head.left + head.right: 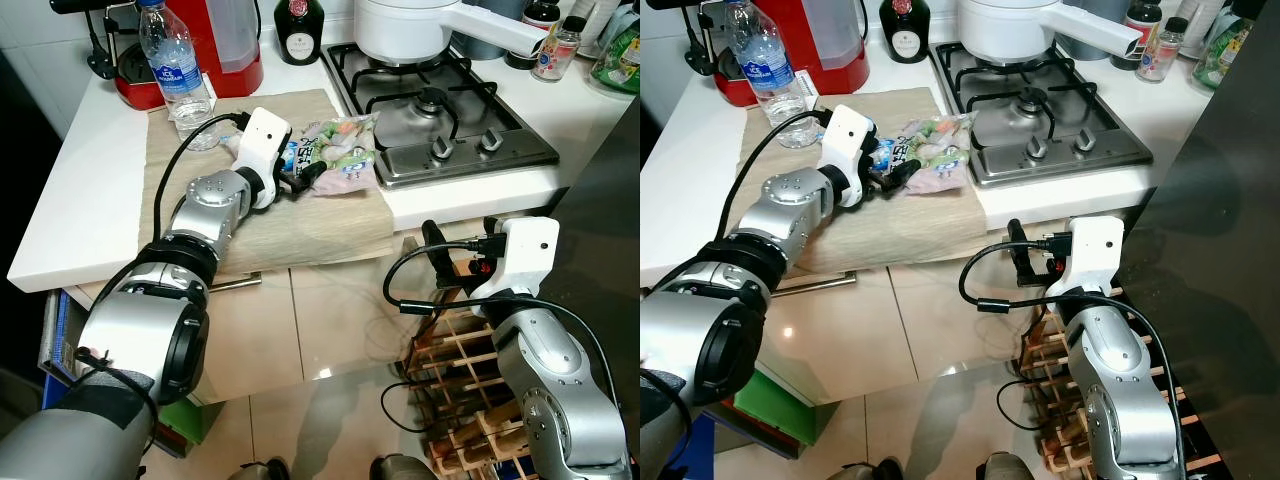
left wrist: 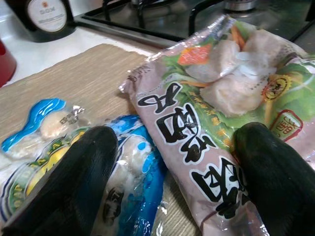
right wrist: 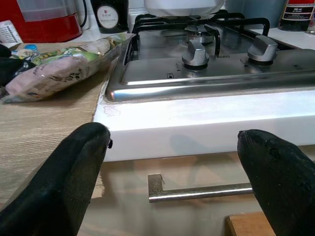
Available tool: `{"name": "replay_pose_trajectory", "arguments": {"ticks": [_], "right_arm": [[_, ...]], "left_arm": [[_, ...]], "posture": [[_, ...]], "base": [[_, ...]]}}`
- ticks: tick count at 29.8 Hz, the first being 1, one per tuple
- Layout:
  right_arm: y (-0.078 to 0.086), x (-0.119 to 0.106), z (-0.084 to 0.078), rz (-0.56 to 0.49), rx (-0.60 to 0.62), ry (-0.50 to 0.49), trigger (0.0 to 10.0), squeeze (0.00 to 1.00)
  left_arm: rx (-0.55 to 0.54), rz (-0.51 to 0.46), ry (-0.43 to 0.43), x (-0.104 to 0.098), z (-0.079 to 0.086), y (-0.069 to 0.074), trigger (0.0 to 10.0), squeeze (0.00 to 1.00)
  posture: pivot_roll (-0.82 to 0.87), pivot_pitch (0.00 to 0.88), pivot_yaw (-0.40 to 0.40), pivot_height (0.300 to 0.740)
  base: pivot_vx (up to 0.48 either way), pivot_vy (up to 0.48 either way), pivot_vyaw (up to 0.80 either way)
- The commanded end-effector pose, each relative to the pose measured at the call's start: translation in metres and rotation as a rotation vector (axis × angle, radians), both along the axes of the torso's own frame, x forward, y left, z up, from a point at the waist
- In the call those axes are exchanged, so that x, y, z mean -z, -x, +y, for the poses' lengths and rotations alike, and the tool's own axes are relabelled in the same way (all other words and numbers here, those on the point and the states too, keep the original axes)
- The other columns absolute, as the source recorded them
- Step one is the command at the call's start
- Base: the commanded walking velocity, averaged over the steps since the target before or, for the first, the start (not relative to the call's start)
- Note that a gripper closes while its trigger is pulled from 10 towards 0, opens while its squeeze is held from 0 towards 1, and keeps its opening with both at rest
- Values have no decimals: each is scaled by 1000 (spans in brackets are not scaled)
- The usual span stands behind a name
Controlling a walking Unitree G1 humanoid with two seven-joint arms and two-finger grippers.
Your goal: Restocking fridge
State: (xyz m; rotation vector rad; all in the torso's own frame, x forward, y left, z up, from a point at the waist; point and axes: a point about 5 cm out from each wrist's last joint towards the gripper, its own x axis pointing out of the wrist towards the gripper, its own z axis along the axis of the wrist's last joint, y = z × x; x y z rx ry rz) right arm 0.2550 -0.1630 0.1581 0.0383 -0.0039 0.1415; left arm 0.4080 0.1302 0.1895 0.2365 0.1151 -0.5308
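A pink and green frozen food bag [image 1: 346, 150] lies on a beige mat [image 1: 300, 225] on the counter, beside the gas hob. A smaller blue packet [image 2: 133, 191] lies against its end. My left gripper [image 1: 305, 176] is down at these packets, open, one finger [image 2: 74, 182] over the blue packet and the other finger [image 2: 275, 167] on the pink bag. My right gripper [image 3: 172, 162] is open and holds nothing. It hangs lower, in front of the counter's white front edge [image 3: 206, 128] below the hob.
A water bottle [image 1: 175, 65], a red appliance [image 1: 215, 50] and a dark bottle [image 1: 298, 30] stand at the back. A white pot [image 1: 410, 25] sits on the gas hob [image 1: 445, 115]. A wooden wine rack [image 1: 455, 350] stands on the floor by my right arm. A drawer handle [image 3: 197, 191] runs under the counter.
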Motion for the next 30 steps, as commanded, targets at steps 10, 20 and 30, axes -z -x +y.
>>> {"name": "replay_pose_trajectory", "arguments": {"ticks": [10, 20, 30], "right_arm": [[-8, -17, 1, -57, -4, -77, 10000, 878], [-52, -33, 32, -38, -103, -380, 10000, 878], [-74, -21, 65, 58, -193, -508, 10000, 878]], "left_arm": [[49, 31, 266, -13, -19, -1, 10000, 0], [42, 81, 268, 2, -21, 2, 10000, 0], [40, 66, 269, -6, -16, 0, 10000, 0]], "posture": [[-321, 66, 56, 740], [-280, 52, 49, 740], [-235, 59, 49, 740]], "base": [[0, 0, 0], [0, 0, 0], [0, 0, 0]]}}
